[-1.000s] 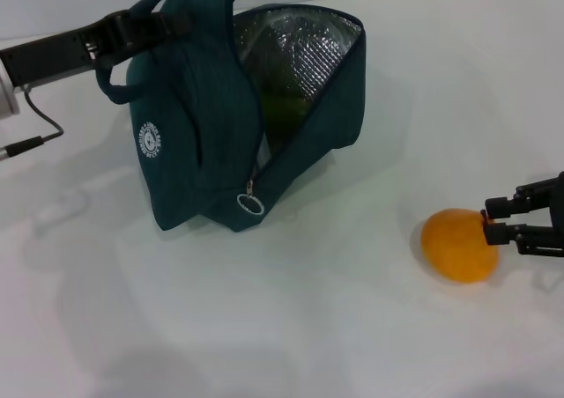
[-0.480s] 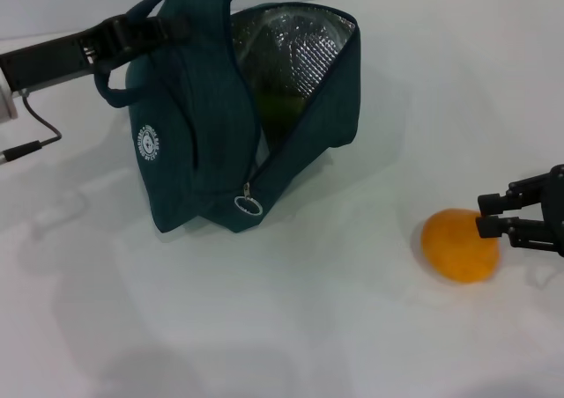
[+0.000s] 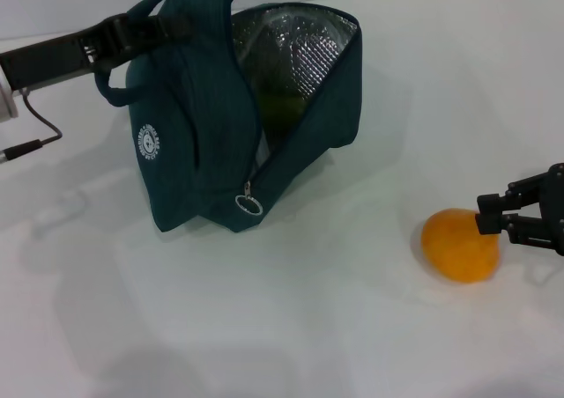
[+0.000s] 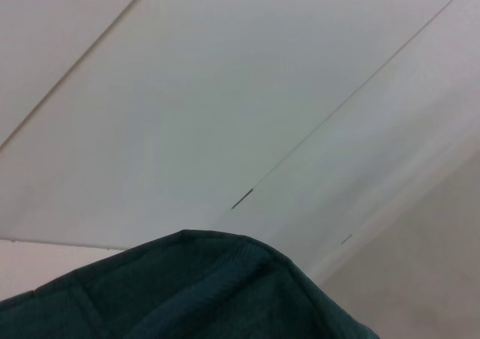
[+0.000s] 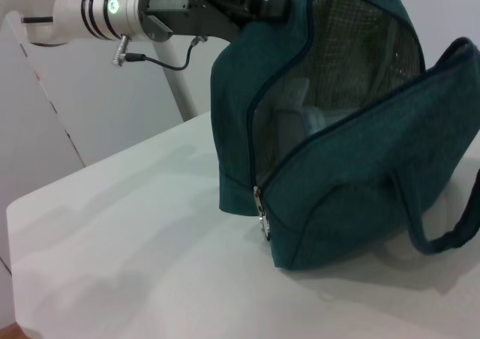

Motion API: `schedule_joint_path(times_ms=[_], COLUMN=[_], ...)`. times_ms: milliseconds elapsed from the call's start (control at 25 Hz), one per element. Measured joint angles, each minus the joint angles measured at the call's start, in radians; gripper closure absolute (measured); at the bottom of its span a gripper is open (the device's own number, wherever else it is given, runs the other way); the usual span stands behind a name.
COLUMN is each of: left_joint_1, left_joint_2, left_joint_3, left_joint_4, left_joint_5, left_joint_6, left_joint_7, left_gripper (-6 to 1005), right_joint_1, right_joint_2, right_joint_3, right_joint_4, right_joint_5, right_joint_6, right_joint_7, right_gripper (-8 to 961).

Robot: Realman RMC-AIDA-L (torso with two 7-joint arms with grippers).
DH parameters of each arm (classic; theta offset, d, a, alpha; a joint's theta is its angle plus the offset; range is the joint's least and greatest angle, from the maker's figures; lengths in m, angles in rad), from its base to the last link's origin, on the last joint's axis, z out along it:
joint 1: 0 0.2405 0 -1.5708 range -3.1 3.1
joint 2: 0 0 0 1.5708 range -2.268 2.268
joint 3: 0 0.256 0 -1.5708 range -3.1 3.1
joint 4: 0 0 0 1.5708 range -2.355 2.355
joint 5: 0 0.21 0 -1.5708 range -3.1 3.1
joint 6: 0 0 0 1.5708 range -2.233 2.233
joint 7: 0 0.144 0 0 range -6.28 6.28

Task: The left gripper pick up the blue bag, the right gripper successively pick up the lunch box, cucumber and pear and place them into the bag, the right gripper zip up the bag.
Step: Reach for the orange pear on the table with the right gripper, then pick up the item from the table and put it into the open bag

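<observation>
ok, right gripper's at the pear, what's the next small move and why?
Probably close the right gripper where it is, pinching the pear's near tip. Only the fingertips reach the fruit's near edge now, and the pear sits on the table. The left gripper holds the blue bag open by its top, ready to receive it.

Left wrist view. A fold of the blue bag [image 4: 202,290], dark teal fabric with a stitched seam (its top edge rising to a rounded peak), fills the frame from 6 to 8 o'clock. Behind it, pale panels [image 4: 247,91] crossed by thin diagonal seams run toward 1 o'clock.
</observation>
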Motion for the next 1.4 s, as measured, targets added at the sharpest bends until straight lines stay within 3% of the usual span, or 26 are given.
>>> schedule_joint_path(times_ms=[280,600,920,1160,1400], left_joint_1=[-0.003,-0.004,-0.004,-0.003,-0.028], left_joint_2=[0.0,0.001,0.0,0.0,-0.004], left_joint_3=[-0.009,-0.011,-0.011,-0.008,0.001], left_joint_4=[0.0,0.0,0.0,0.0,0.0], left_joint_5=[0.0,0.002,0.003,0.001,0.006], left_joint_6=[-0.002,-0.002,-0.001,0.007,0.037], left_joint_7=[0.0,0.0,-0.001,-0.007,-0.043], left_gripper=[930,929,929,929,930], right_joint_1=[0.003,0.003,0.006,0.031,0.11], right_joint_2=[-0.001,0.0,0.001,0.0,-0.027], right_joint_3=[-0.006,-0.002,0.047,0.159,0.182], right_joint_4=[0.0,0.0,0.007,0.012,0.013], right_joint_5=[-0.009,-0.01,0.012,0.152,0.338], right_joint_6=[0.007,0.008,-0.014,-0.123,-0.144], right_joint_7=[0.002,0.001,0.001,0.002,0.008], right_gripper=[729,922,922,921,921])
